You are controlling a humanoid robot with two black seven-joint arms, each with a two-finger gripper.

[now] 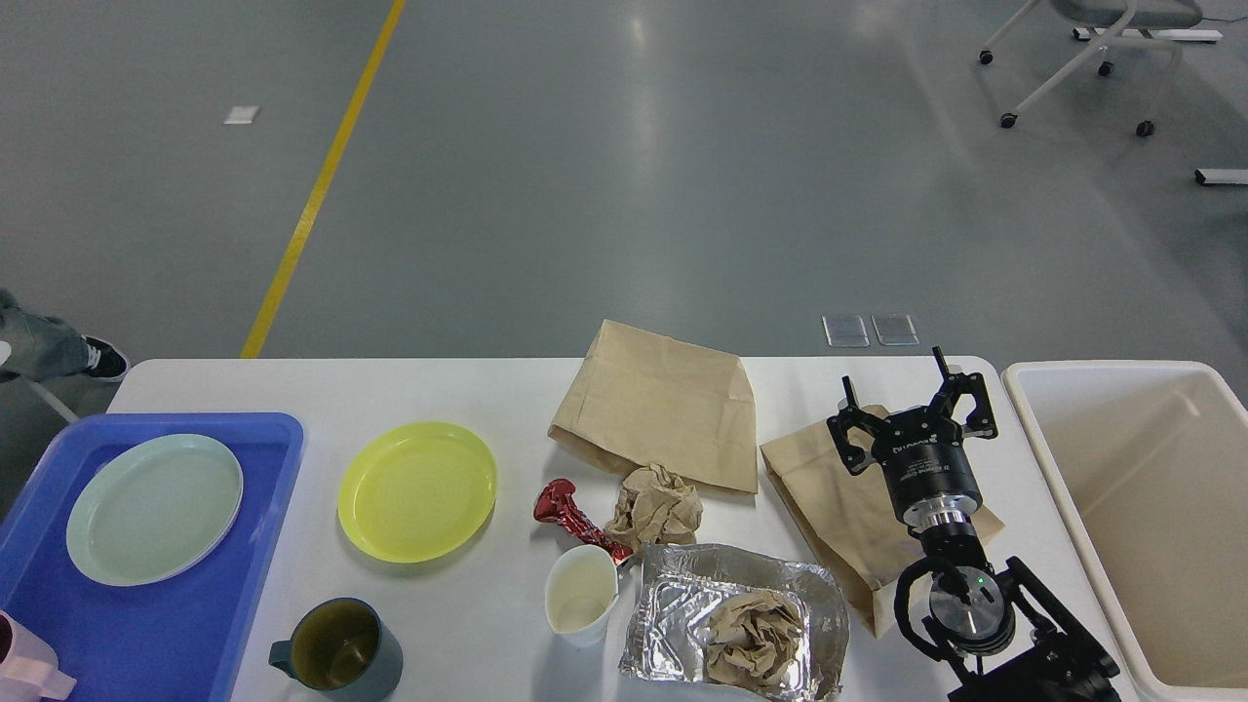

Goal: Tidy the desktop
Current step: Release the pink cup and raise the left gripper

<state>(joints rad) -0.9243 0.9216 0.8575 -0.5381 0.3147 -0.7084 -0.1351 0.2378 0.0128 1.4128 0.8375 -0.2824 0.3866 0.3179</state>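
The right gripper point(913, 395), fingers spread wide and holding nothing, hovers over a brown paper bag point(848, 517) at lower right of the frame. The white desktop point(458, 390) spans the lower half, between a blue tray point(278, 468) and cream bin point(1170, 468).

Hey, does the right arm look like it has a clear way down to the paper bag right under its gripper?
Probably yes. The right gripper is open above the smaller paper bag, which lies flat on the desktop with nothing on top of it.
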